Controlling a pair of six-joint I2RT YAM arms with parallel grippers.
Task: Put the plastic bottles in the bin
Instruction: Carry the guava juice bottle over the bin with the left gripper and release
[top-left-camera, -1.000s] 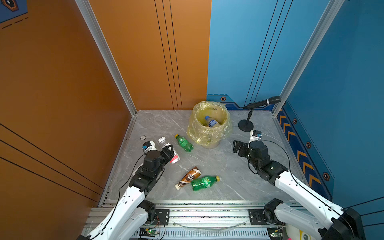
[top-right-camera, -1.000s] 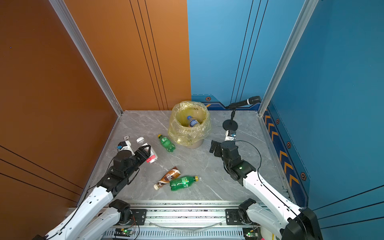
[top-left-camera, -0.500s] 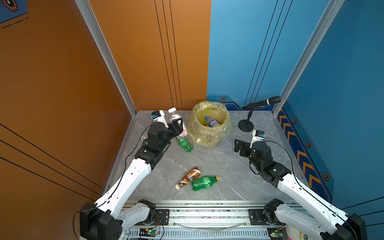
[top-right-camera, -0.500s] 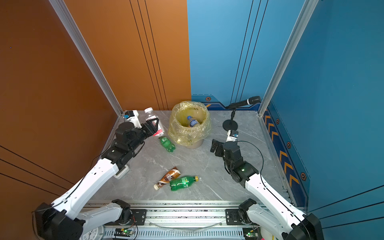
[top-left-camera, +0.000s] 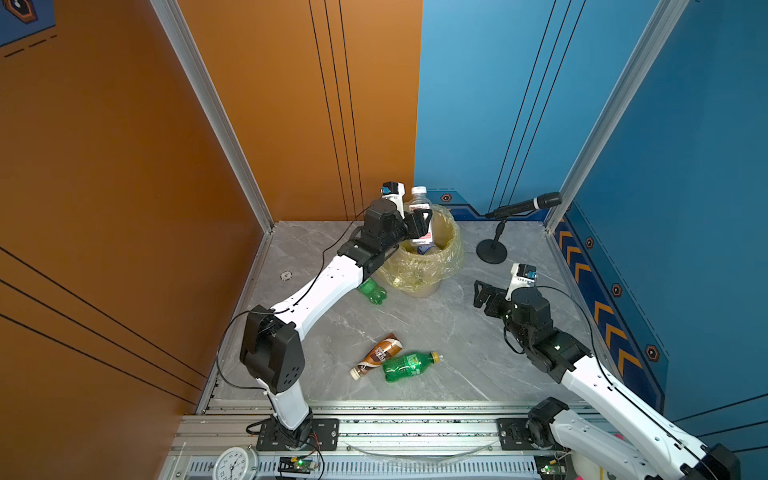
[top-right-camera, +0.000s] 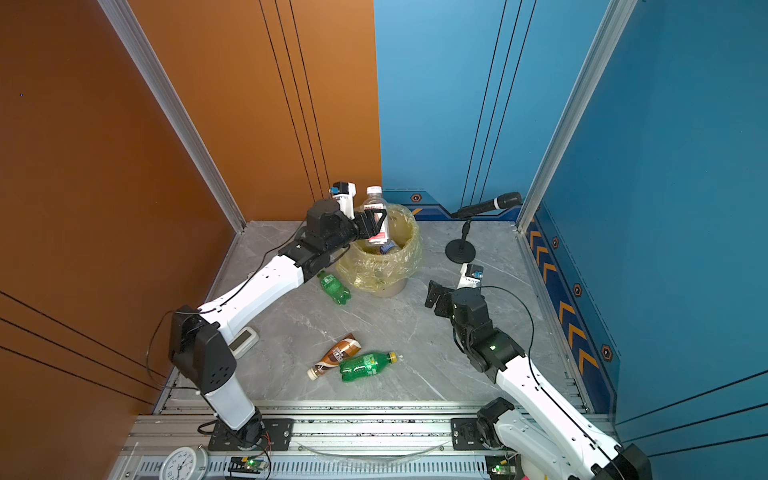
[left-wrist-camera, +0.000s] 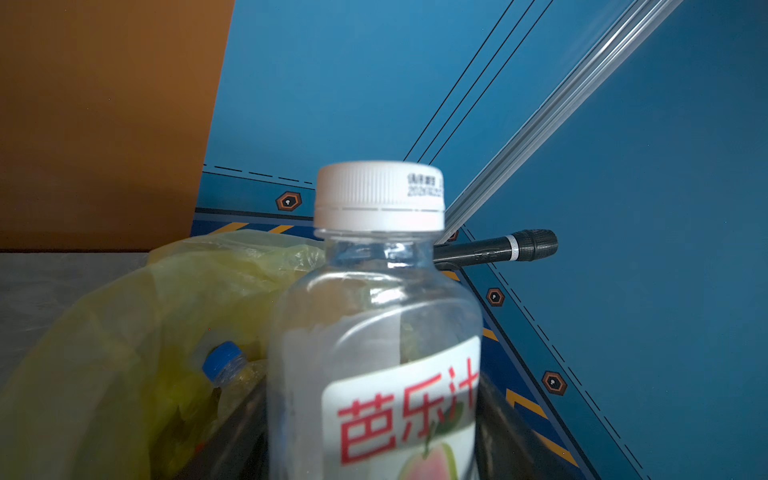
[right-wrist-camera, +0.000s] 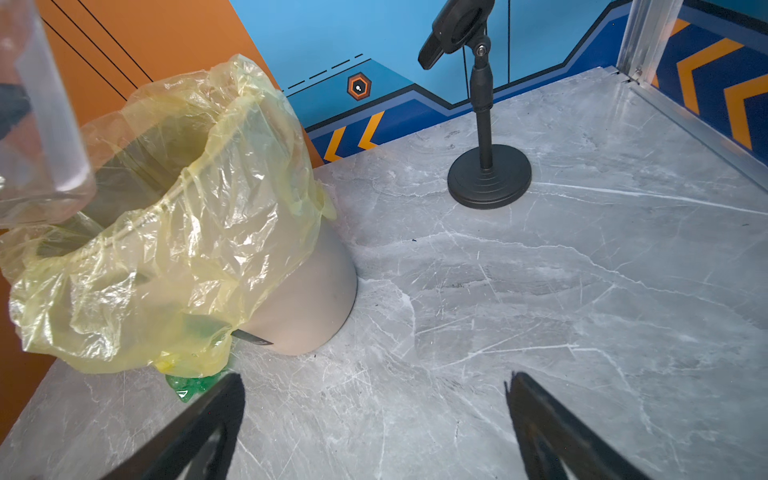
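The bottle (top-left-camera: 417, 203), clear with a white cap and a red label, now stands upright over the mouth of the bin (top-left-camera: 419, 286), in the upper middle of both top views. A second ago it was low at the left of the surface (top-left-camera: 457, 332). Half a second ago it was up beside the bin's left edge, and the left arm has since swung it across. To my eye the carry is done and only the letting go is left.

The left pincer (top-left-camera: 422, 224) is clamped on the bottle's body at the label, reaching in from the left. The cap stands above the jaws and the base hangs below them, inside the ring of the yellow bag. Whether the base is under the rim yet, I can't tell. In the left wrist view a blue-capped bottle (left-wrist-camera: 224, 361) already lies down in the bin, lower left of the held one.

Three are still out and haven't moved. A green bottle (top-left-camera: 372, 291) lies just beside the bin's lower left. A brown bottle (top-left-camera: 378, 355) and a second green bottle (top-left-camera: 409, 365) lie touching in the lower middle.

The right pincer (top-left-camera: 482, 295) has hardly shifted. It sits right of the bin with its jaws apart and empty.
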